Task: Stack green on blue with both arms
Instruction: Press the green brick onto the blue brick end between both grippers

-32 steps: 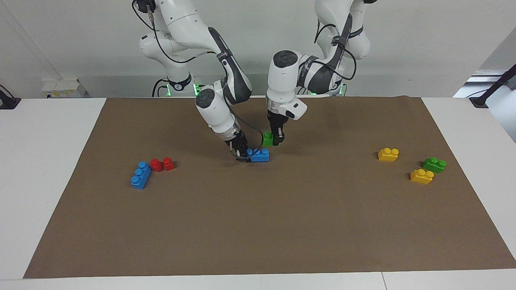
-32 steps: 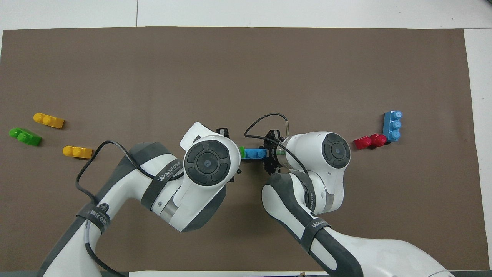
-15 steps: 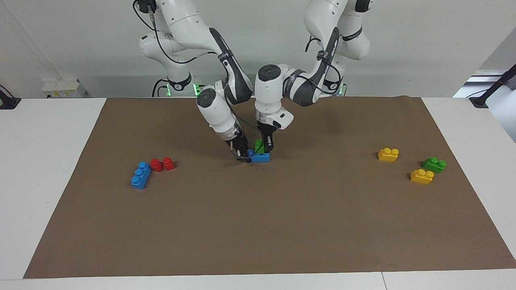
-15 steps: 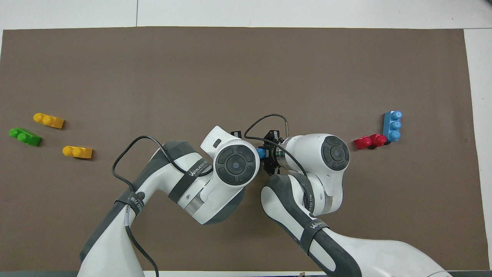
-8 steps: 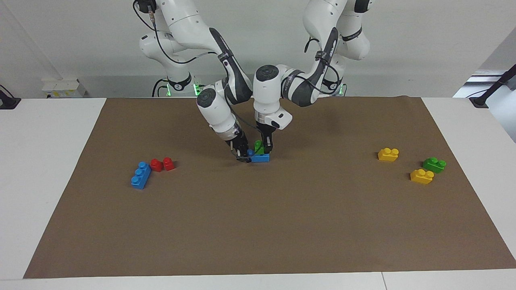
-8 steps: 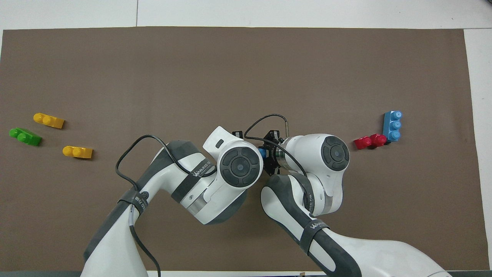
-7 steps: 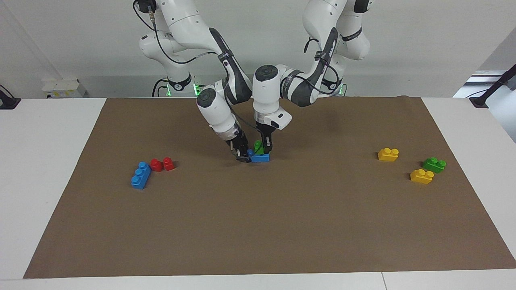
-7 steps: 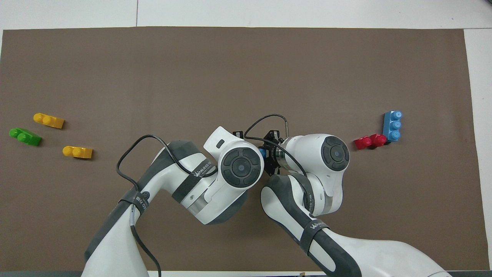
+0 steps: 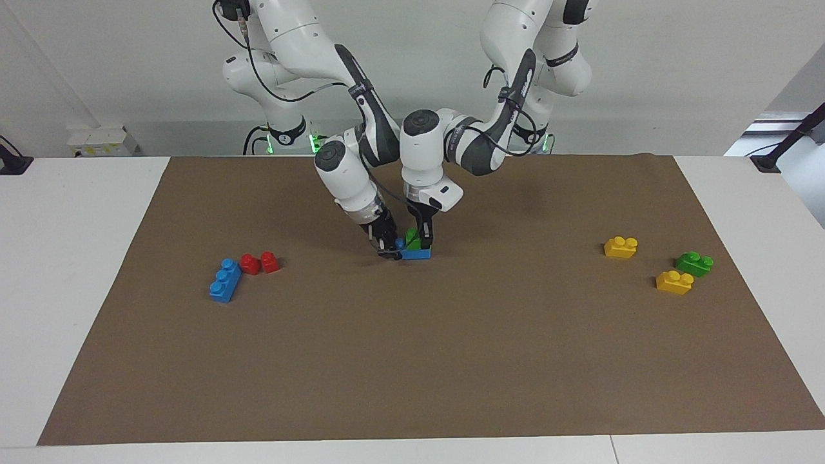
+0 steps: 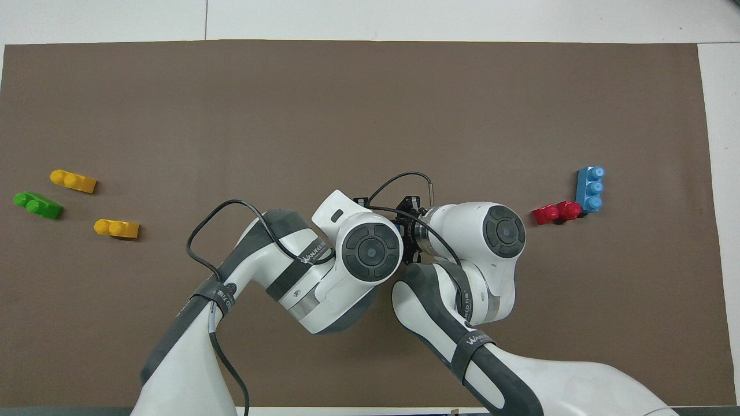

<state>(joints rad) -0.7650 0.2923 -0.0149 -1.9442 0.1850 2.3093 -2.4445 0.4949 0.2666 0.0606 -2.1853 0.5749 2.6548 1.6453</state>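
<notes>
In the overhead view the two arms' wrists are covering the middle of the mat, so the green brick point(image 9: 412, 239) and all but a sliver of the blue brick point(image 9: 416, 252) under it are not showing there. In the facing view the left hand point(image 9: 423, 243) is hiding part of the green brick, and the right hand point(image 9: 387, 249) is hiding one end of the blue brick. The frame edges are cutting off both arms.

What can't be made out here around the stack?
- Overhead view: green brick and all but a sliver of the blue brick under it are hidden by both arms' wrists.
- Facing view: whether green is seated on the studs; left gripper covers one end.
- Facing view: right gripper hides blue's other end.
</notes>
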